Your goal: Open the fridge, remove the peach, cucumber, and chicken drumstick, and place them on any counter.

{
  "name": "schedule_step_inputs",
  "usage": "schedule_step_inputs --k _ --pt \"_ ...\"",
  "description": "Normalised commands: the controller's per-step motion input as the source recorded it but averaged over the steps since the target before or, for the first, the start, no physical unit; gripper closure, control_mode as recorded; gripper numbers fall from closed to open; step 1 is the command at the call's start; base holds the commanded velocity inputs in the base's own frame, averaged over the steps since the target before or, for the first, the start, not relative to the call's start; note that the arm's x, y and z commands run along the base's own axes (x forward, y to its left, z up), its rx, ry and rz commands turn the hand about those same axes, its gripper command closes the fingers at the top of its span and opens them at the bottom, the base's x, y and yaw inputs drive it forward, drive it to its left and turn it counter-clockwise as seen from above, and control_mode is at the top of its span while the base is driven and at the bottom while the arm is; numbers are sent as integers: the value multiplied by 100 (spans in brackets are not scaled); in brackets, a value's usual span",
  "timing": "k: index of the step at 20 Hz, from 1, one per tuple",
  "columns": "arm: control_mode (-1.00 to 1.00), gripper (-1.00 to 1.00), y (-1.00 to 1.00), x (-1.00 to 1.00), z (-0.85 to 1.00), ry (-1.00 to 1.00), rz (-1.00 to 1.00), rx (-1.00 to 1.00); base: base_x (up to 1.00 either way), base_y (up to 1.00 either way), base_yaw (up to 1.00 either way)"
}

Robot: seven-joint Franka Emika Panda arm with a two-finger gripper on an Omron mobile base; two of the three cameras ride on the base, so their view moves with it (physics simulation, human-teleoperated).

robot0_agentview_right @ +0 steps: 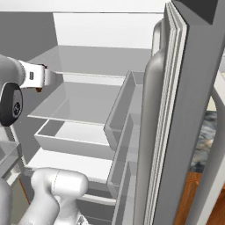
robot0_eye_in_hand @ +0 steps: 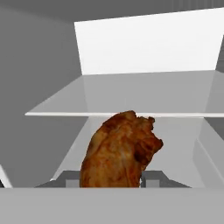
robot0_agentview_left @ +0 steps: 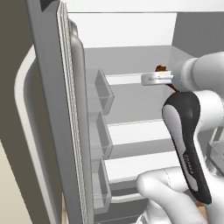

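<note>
Holding the chicken drumstick (robot0_eye_in_hand: 120, 151) between my fingertips, my gripper (robot0_eye_in_hand: 114, 178) is pinched onto it inside the fridge (robot0_agentview_right: 88, 66), level with the upper glass shelf (robot0_eye_in_hand: 131, 98), and the meat bulges up between the two dark tips. I judge the step in hand is carrying it out to a counter. To do that well I should draw straight back along the way I point, keeping the lump level and clear of the shelf edge, then swing wide of the open door (robot0_agentview_left: 57, 109) and its door bins (robot0_agentview_left: 103, 92). The hand view gives me the drumstick's browned, knobbly surface close up; the left base view shows just a dark brown scrap (robot0_agentview_left: 161, 68) past my wrist, yet it reveals the door's position.
</note>
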Motion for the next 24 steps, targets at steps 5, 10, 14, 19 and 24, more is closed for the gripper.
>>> schedule_step_inputs --k 5,10,14,19,24 --pt "-100 100 -16 -91 17 0 0 0 0 0 0" --pt "-100 100 -29 -66 2 0 0 0 0 0 0" --pt "-100 100 -25 -27 0 1 -1 0 0 0 0" --pt "-100 100 -6 0 0 0 -10 0 0 0 0" --pt "-100 100 0 0 -2 0 -11 0 0 0 0"
